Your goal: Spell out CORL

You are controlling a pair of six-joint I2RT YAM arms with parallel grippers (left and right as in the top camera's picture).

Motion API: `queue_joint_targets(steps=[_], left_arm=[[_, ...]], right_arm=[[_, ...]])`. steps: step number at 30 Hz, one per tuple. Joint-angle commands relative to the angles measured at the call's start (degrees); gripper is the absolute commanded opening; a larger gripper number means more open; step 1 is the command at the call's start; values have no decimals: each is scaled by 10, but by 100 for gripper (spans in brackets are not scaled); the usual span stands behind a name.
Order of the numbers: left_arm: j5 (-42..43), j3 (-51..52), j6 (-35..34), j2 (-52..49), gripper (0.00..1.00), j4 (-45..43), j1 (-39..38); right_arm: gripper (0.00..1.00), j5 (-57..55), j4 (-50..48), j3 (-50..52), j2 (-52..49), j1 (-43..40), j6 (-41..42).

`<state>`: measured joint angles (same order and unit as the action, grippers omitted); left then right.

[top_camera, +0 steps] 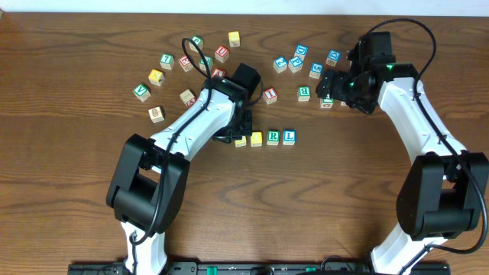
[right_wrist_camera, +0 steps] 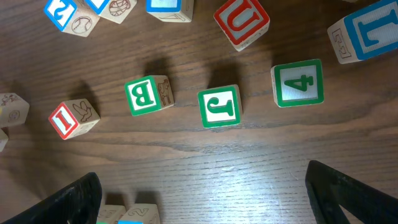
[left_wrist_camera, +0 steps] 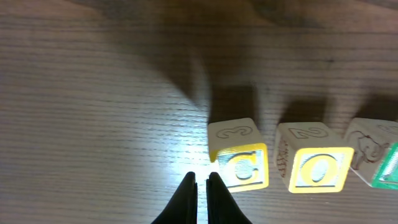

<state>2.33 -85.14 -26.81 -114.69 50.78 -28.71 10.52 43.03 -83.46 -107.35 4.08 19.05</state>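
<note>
Cubes of wood line the brown counter (top_camera: 344,198): yellow-faced C cube (left_wrist_camera: 239,155), yellow-faced O cube (left_wrist_camera: 314,160), green-lettered R cube (top_camera: 273,137), blue-lettered L cube (top_camera: 289,137). Left fingers (left_wrist_camera: 185,200), pressed together, sit just beside the C cube. Right fingers (right_wrist_camera: 348,193) stand wide apart, well away.

Overhead, light is even and the picture sharp, with soft shadows on the table (top_camera: 76,76). The left wrist view is sharp, dim along its top, with white glare at lower centre beside the C cube (left_wrist_camera: 239,155).
</note>
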Motion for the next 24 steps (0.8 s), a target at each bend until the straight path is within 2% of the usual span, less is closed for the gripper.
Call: queue_joint_targets(steps=[1, 9, 24], left_arm=[[-33, 6, -1, -12, 7, 4, 3], [-29, 6, -25, -12, 7, 7, 5], [2, 6, -17, -33, 8, -6, 5]], right_arm=[[99, 2, 0, -2, 17, 3, 2], [99, 2, 0, -2, 17, 3, 2], [99, 2, 0, -2, 17, 3, 2]])
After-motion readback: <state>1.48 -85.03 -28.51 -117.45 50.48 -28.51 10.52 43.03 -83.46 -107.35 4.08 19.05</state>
